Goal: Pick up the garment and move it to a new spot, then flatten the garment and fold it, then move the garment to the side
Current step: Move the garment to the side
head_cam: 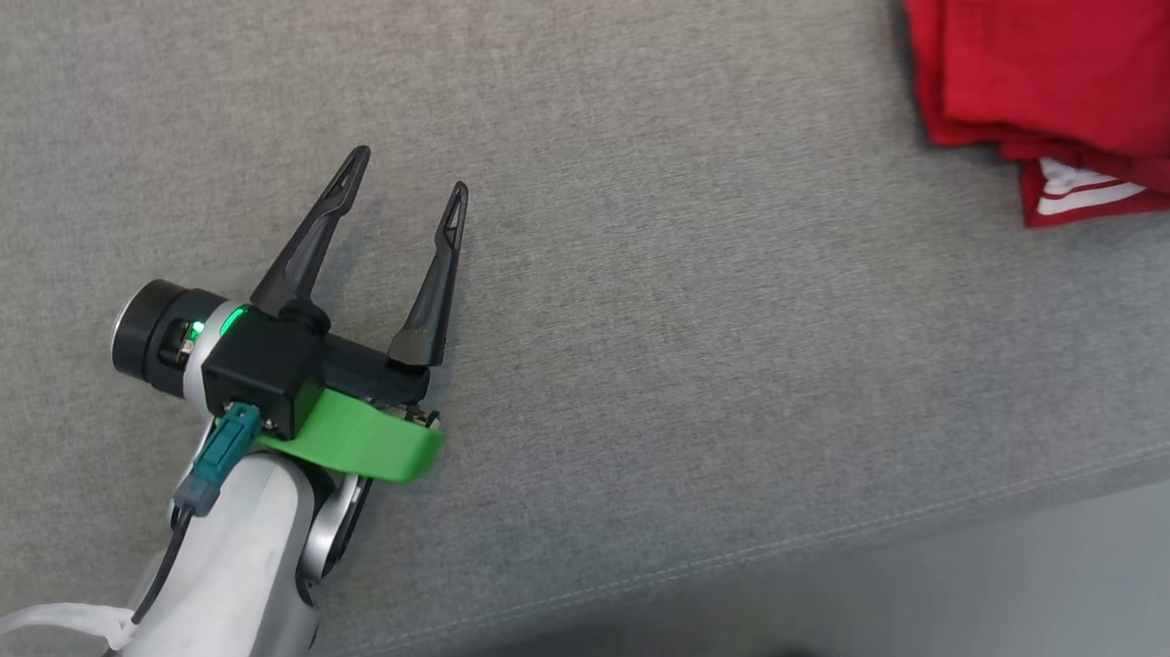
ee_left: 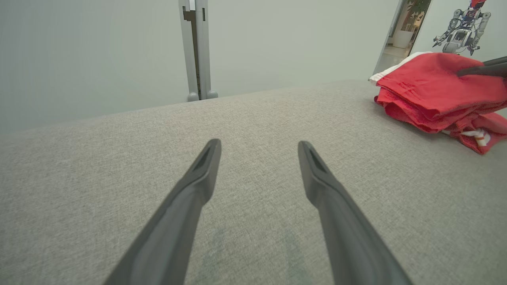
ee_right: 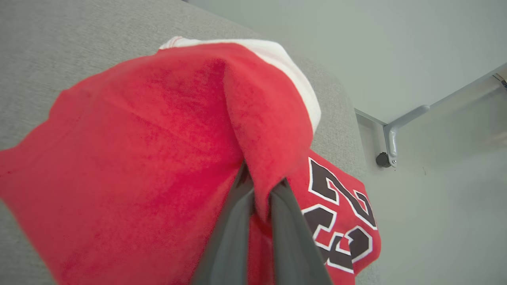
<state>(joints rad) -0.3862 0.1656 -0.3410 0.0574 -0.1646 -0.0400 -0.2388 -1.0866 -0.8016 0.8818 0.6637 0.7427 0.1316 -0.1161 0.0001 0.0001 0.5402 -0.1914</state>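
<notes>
The right tool [ee_right: 262,186] is clamped on a raised fold of the red garment [ee_right: 138,150], probably to drag the folded bundle aside. The soft, fuzzy knit drapes around its fingers, with white trim beyond the tips and black-and-white numerals to their right. The left tool [head_cam: 411,171] is spread wide and empty, well apart from the garment, over the grey woven counter [head_cam: 695,324].

Grey fabric surface [head_cam: 708,275], folded red garment [head_cam: 1059,73]
</notes>
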